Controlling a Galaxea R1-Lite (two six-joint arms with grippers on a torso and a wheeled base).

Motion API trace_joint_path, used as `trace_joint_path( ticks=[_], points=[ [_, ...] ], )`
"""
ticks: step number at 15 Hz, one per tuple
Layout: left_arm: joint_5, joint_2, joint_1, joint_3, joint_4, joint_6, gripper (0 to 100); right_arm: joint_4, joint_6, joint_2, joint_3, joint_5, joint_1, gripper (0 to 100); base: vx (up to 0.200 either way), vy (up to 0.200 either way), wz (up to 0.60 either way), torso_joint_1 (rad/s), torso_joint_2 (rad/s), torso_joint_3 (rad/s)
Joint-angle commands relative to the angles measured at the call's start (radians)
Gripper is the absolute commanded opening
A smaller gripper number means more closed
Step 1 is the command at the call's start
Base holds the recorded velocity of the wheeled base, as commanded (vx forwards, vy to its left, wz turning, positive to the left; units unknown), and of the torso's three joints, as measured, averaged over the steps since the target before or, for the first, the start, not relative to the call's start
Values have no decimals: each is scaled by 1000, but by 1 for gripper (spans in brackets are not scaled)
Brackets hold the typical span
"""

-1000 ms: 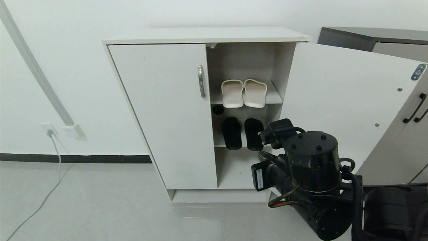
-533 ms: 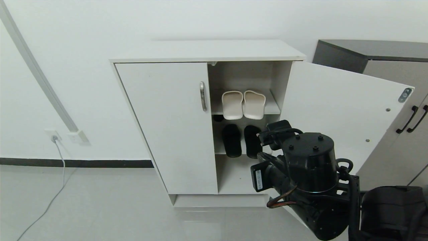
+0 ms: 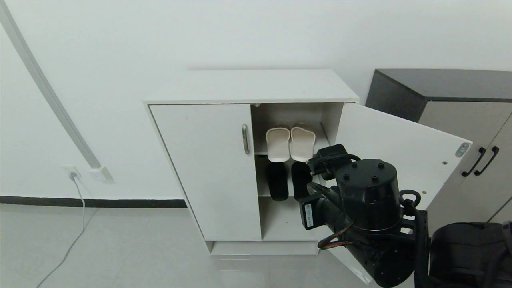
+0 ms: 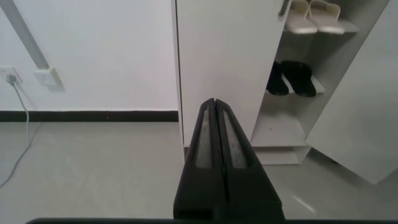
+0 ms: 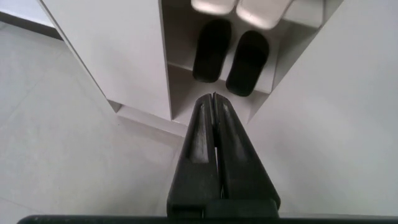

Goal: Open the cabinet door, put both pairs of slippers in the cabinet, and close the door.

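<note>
Cabinet [image 3: 256, 86] dead ahead: right gripper [image 5: 213, 99] pressed together, left gripper [image 4: 214, 106] pressed together too. Inside, two pairs: white slippers [image 3: 290, 143] directly above black slippers [image 3: 289, 180]. Two doors: right door [image 3: 392, 148] swung wide, left door [image 3: 204, 168] closed.

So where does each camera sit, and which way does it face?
Head view: on the robot's head, facing forward and down at the white wooden cabinet, its right door open; the right arm shows.
Left wrist view: on the left wrist, facing the cabinet's shut left door; the shut left gripper shows.
Right wrist view: on the right wrist, facing the open compartment; the shut right gripper shows.
Shared: all three show the black slippers shelved below the cream slippers.
</note>
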Motion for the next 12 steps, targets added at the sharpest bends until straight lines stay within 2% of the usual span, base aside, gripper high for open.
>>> trace_joint_path(
  ticks=[1, 12],
  points=[
    [0, 1, 0, 0, 0, 0, 0, -1, 1, 0, 0, -1, 1, 0, 0, 0, 0, 183, -491, -320],
    [0, 1, 0, 0, 0, 0, 0, -1, 1, 0, 4, -1, 1, 0, 0, 0, 0, 207, -519, -315]
  ],
)
